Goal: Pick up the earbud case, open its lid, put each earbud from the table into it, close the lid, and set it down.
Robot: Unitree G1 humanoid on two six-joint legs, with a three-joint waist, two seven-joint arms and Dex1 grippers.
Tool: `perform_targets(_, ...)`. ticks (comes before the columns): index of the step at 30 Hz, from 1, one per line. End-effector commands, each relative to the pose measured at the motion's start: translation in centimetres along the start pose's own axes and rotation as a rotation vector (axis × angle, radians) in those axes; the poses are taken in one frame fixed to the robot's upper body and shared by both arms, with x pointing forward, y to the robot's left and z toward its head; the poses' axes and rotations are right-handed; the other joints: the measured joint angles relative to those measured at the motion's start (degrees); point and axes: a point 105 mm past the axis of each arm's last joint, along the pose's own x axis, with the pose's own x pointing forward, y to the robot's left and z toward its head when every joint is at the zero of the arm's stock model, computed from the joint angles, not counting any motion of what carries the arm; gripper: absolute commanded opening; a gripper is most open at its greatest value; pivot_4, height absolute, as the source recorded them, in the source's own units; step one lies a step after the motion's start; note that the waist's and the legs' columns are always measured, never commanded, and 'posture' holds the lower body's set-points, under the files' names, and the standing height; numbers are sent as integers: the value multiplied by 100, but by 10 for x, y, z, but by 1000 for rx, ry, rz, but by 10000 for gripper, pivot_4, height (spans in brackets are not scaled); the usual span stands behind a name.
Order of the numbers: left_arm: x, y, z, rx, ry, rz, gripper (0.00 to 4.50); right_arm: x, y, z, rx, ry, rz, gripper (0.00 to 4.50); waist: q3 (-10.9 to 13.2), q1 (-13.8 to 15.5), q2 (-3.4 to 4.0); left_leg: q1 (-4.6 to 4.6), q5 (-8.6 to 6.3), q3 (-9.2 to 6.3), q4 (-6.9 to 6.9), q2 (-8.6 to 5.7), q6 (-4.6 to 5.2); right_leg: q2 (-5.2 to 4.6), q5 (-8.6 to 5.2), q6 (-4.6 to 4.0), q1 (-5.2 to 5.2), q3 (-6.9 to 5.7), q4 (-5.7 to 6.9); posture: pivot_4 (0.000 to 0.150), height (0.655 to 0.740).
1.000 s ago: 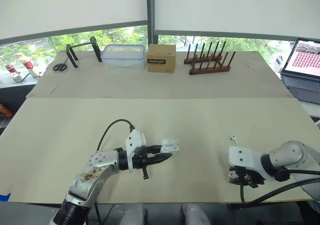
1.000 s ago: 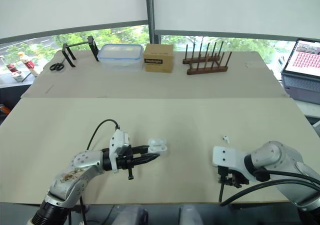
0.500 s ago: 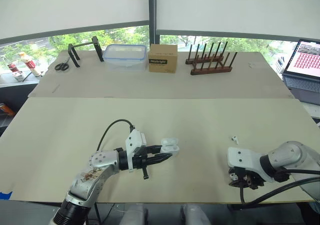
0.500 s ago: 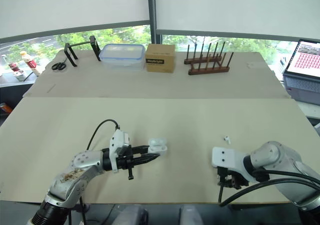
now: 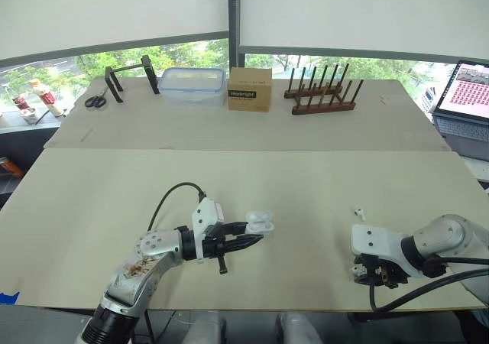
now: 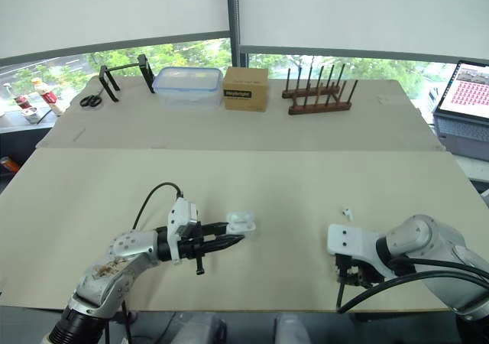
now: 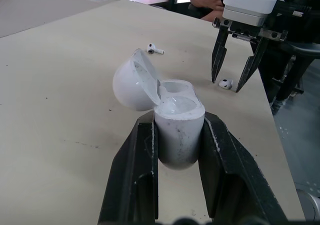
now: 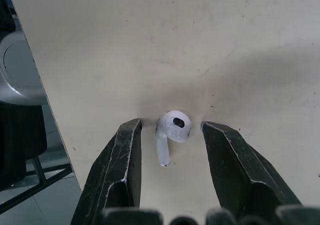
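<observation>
Left gripper [image 5: 246, 235] fingers [image 7: 142, 150] clamp case [image 7: 176, 127], lid open, mid worktop [image 5: 306, 176]. Right gripper [image 5: 372, 275] fingers [image 8: 120, 165] open, straddling earbud [image 8: 173, 127] without touching. Close gently on bud head, centred, or it may squirt out. Second earbud [image 5: 356, 212] lies nearby.

Pretty ordinary office-type room: a big pale beige table [image 5: 321, 183] up front, butted against a second, greyer table behind it, seam running straight across. Back wall is all window, with white roller blinds [image 5: 114, 11] pulled most of the way down, a dark vertical frame post [image 5: 233, 15] between them, and green trees [image 5: 183, 53] in daylight below. On the far table: a black metal stand [image 5: 128, 80], black scissors [image 5: 95, 100], a clear plastic container with a blue rim [image 5: 191, 86], a brown cardboard box [image 5: 250, 89] and a dark wooden peg rack [image 5: 324, 93]. An open laptop with a pinkish screen [image 5: 467, 92] sits off to the right.
</observation>
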Motion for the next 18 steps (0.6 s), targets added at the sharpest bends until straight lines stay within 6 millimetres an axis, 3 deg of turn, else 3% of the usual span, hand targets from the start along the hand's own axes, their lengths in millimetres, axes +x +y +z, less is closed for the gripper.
perform_targets(1,3,-3,8,21,-27,-17,5769,-5,-4,4,4,-12,-40,21217,0,0,0,0,0,0,0,0,0,0,0,0,0,0,0,1500,7400)
perform_targets(10,4,-3,8,18,-23,-17,5769,-4,-4,6,16,-15,-55,21217,0,-1,0,0,0,0,-1,1,0,1,0,0,0,0,0,1500,7400)
perform_targets(16,4,-3,7,16,-20,-15,5769,-4,-5,7,9,-17,-73,4012,0,-2,0,0,0,0,0,1,0,1,0,0,0,0,0,1500,7400)
perform_targets(18,4,-3,6,16,-19,-15,5769,-4,-6,9,6,-24,-80,3944,0,-2,0,0,0,0,0,1,0,1,0,0,0,0,0,1500,7400)
